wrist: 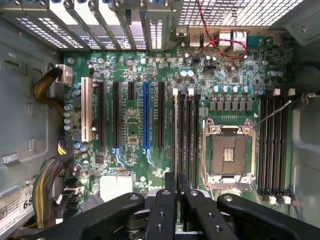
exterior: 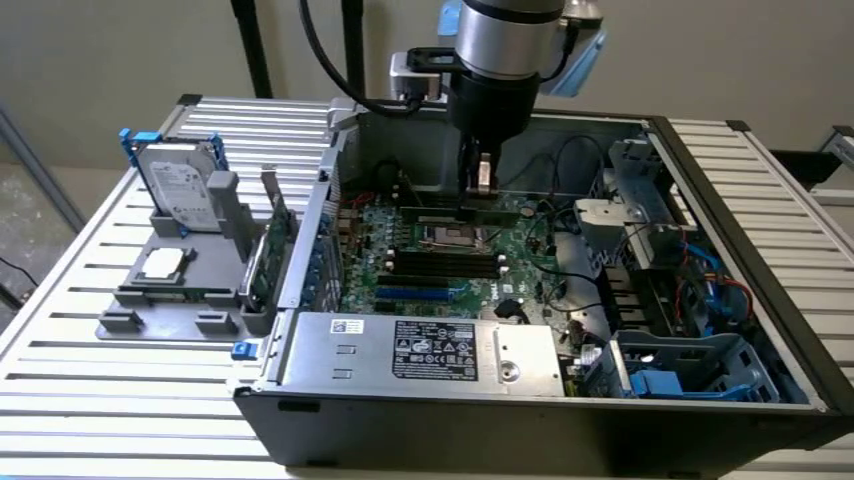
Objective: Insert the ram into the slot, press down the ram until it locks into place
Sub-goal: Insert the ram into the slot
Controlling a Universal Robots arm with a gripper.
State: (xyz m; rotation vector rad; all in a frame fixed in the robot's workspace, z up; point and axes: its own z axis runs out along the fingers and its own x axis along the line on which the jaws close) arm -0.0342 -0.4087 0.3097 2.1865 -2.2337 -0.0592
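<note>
My gripper (exterior: 481, 188) hangs inside the open computer case (exterior: 747, 250), over the motherboard. Its two black fingers (wrist: 165, 200) are shut on the ram (wrist: 175, 130), which I see edge-on as a thin pale strip running away from the fingertips. In the exterior view the ram (exterior: 447, 213) is a thin horizontal strip under the gripper. The stick lines up with the outermost slot of the black bank (wrist: 189, 130) between the expansion slots and the CPU socket (wrist: 227, 150). Whether it touches the slot I cannot tell. This bank of slots (exterior: 427, 262) lies nearer the front in the exterior view.
A second bank of black slots (wrist: 272, 145) lies beyond the CPU socket. A blue slot (wrist: 145, 117) sits among the expansion slots. Cable bundles (wrist: 45, 185), the power supply (exterior: 414, 350) and a drive cage (exterior: 681, 365) crowd the case. A grey fixture with a hard drive (exterior: 180, 190) stands outside.
</note>
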